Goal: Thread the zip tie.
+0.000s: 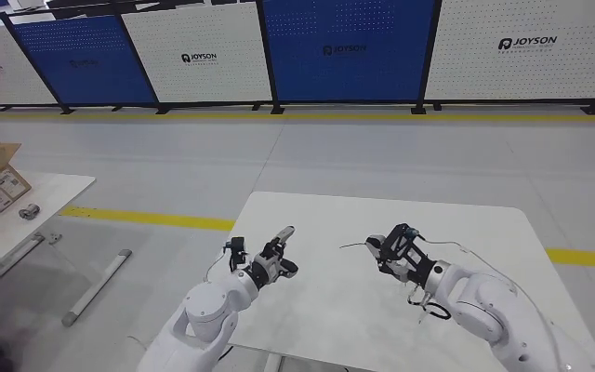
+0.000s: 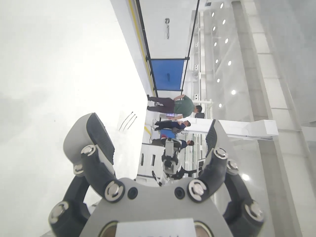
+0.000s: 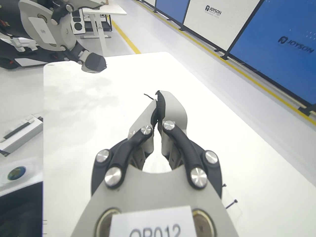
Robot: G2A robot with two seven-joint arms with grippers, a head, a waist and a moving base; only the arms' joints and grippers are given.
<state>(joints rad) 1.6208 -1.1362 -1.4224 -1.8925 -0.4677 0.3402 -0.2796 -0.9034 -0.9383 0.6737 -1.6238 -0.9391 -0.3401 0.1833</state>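
My right gripper (image 3: pixel 158 101) is shut on a thin black zip tie (image 3: pixel 148 96), whose short end sticks out past the fingertips. From above, the zip tie (image 1: pixel 354 245) pokes out of the right gripper (image 1: pixel 377 247) toward the left gripper (image 1: pixel 282 249) over the white table (image 1: pixel 372 209). My left gripper (image 2: pixel 155 129) is open with nothing between its ribbed pads (image 2: pixel 102 136). It hangs over the table's left side, a gap away from the zip tie. The left gripper (image 3: pixel 92 62) also shows beyond the table (image 3: pixel 98 104) in the right wrist view.
Three spare zip ties (image 2: pixel 128 120) lie on the table (image 2: pixel 49 50) near an edge. More tie ends (image 3: pixel 230 203) lie beside my right wrist. A second table (image 1: pixel 42 200) with a cardboard box stands off to the left. Blue and white panels (image 1: pixel 349 51) fence the far floor.
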